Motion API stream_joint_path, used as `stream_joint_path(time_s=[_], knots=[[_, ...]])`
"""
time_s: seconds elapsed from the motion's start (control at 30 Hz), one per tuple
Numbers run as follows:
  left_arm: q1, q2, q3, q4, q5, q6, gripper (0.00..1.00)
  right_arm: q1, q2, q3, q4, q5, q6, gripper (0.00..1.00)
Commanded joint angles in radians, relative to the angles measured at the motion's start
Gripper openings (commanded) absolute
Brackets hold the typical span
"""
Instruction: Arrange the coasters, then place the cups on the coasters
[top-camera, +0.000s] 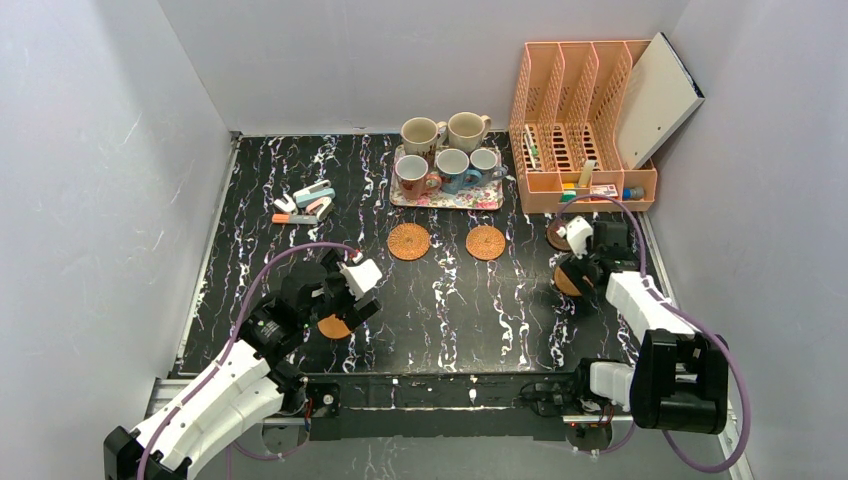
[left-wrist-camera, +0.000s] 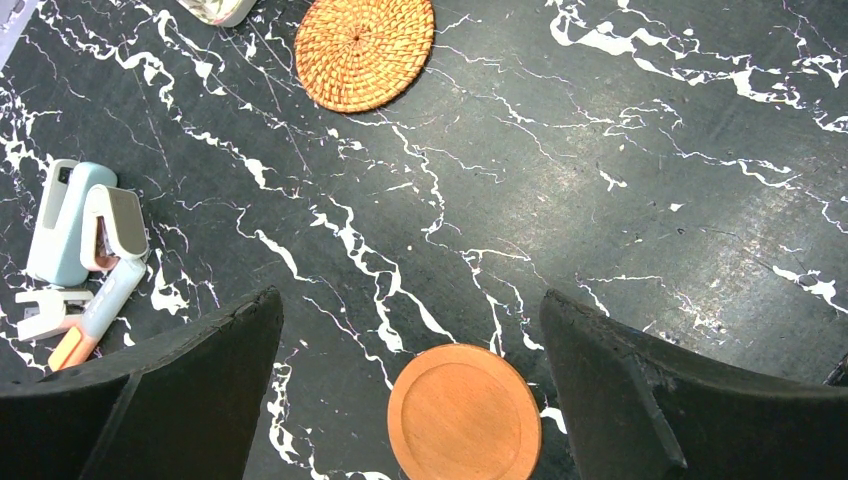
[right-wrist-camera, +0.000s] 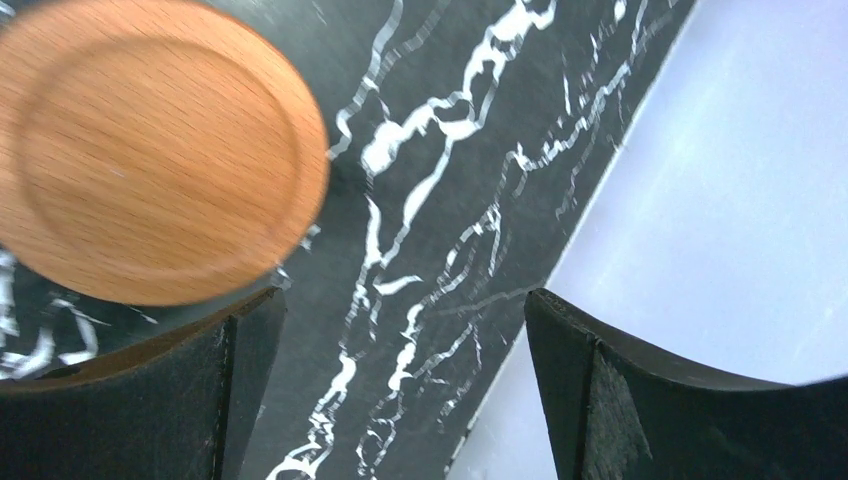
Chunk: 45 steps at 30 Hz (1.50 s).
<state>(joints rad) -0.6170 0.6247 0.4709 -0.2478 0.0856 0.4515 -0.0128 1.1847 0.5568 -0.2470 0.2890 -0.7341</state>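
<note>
Two woven coasters (top-camera: 408, 241) (top-camera: 485, 242) lie mid-table; one woven coaster (left-wrist-camera: 364, 48) also shows in the left wrist view. A smooth orange coaster (top-camera: 334, 326) (left-wrist-camera: 464, 412) lies flat on the table below my left gripper (top-camera: 352, 298) (left-wrist-camera: 410, 300), whose jaws stand open on either side of it without touching. Another smooth orange coaster (top-camera: 566, 282) (right-wrist-camera: 160, 150) lies just left of my open, empty right gripper (top-camera: 580, 262) (right-wrist-camera: 400, 300). A dark brown coaster (top-camera: 556, 235) peeks out behind it. Several cups (top-camera: 452, 168) stand at the back, on the floral tray (top-camera: 445, 197).
Staplers and small office items (top-camera: 305, 205) (left-wrist-camera: 80, 230) lie at the left. A peach file organizer (top-camera: 580, 125) with a white board stands at the back right. The table's right edge and the white wall (right-wrist-camera: 720, 180) run close to the right gripper.
</note>
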Motion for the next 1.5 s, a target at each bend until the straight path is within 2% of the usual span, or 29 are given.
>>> stream_joint_path(time_s=[0.0,0.13,0.23,0.37,0.5,0.8,0.93,1.2,1.47], knots=[[0.002,-0.01,-0.008,-0.002,0.0,-0.007,0.98,-0.085,-0.04,0.045,-0.044,-0.019,-0.076,0.98],[0.002,-0.005,-0.009,0.004,-0.004,-0.008,0.98,-0.096,-0.049,0.165,-0.033,-0.132,0.012,0.98],[0.002,-0.002,-0.01,0.001,-0.004,-0.007,0.98,-0.095,0.009,0.263,0.008,-0.184,0.113,0.98],[0.002,0.002,-0.013,0.003,-0.01,-0.007,0.98,-0.094,0.165,0.406,0.025,-0.182,0.265,0.98],[0.002,-0.002,-0.02,0.01,-0.002,-0.002,0.98,-0.063,0.24,0.469,0.062,-0.156,0.345,0.98],[0.002,-0.004,-0.021,0.01,0.001,0.0,0.98,0.117,0.332,0.386,0.217,0.046,0.332,0.98],[0.002,-0.006,-0.022,0.011,-0.002,-0.001,0.98,0.148,0.389,0.372,0.238,0.122,0.31,0.98],[0.002,0.0,-0.025,0.009,0.006,0.003,0.98,0.149,0.418,0.332,0.28,0.138,0.278,0.98],[0.002,0.0,-0.028,0.011,0.005,0.004,0.98,0.151,0.481,0.331,0.26,0.078,0.265,0.98]])
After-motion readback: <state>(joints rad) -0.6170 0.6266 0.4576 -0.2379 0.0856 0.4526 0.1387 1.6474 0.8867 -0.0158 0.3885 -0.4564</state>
